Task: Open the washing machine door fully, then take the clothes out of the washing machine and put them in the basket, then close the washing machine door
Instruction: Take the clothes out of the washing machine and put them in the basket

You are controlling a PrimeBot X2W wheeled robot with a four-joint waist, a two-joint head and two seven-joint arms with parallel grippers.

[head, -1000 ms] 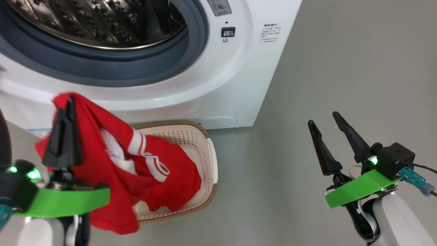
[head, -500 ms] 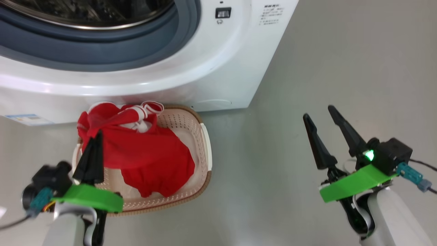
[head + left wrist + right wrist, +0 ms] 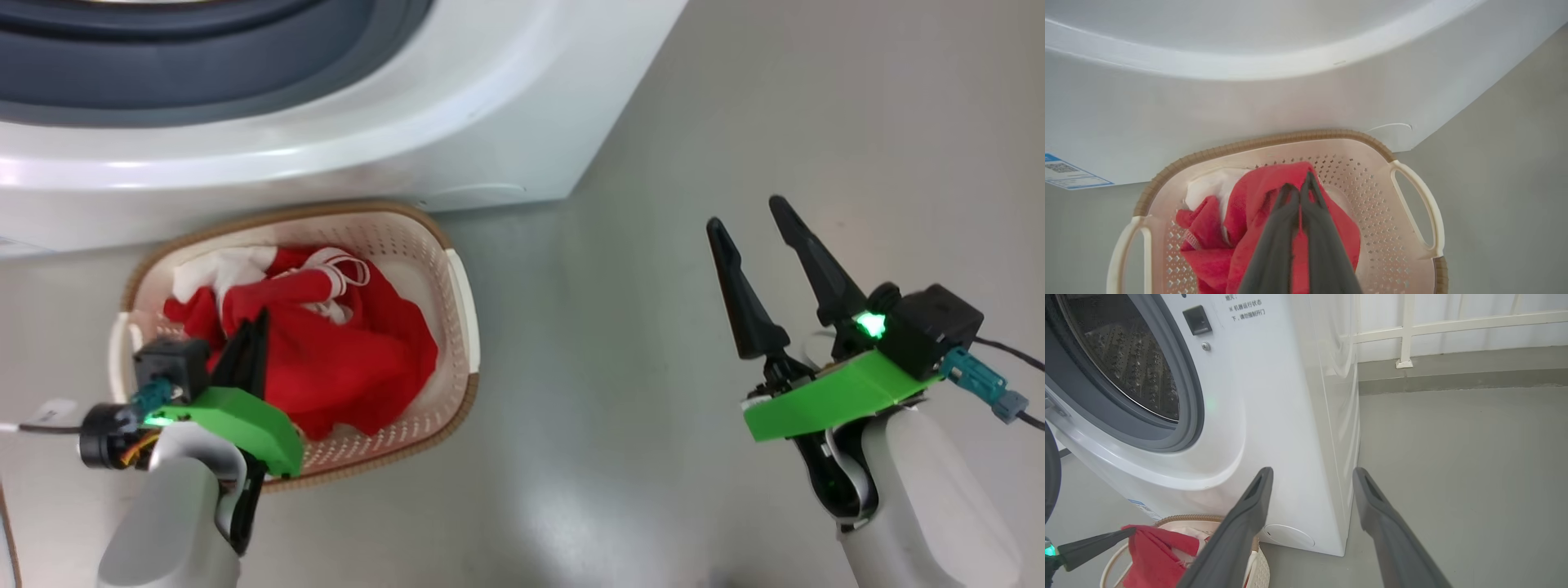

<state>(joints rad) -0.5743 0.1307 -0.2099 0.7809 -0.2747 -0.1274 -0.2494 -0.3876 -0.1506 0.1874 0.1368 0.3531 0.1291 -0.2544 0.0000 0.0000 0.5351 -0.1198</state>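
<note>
The cream basket (image 3: 459,286) with a brown rim stands on the floor against the white washing machine (image 3: 457,122). Red clothes (image 3: 359,359) with white trim lie bunched inside it. My left gripper (image 3: 253,327) reaches down into the basket. In the left wrist view this gripper (image 3: 1300,183) is shut on a fold of the red clothes (image 3: 1257,188). My right gripper (image 3: 744,211) hangs open and empty over bare floor to the right. The drum opening (image 3: 1126,363) is uncovered. A dark curved edge (image 3: 1051,469) at the left border may be the door.
The grey floor (image 3: 620,343) stretches right of the basket and machine. A white railing (image 3: 1404,330) and a low ledge run behind the machine. A blue label (image 3: 1065,173) sits low on the machine's front, left of the basket (image 3: 1265,141).
The head camera has tilted down. My left gripper has lowered the red clothes from above the basket's left side down into it. The right gripper has stayed open.
</note>
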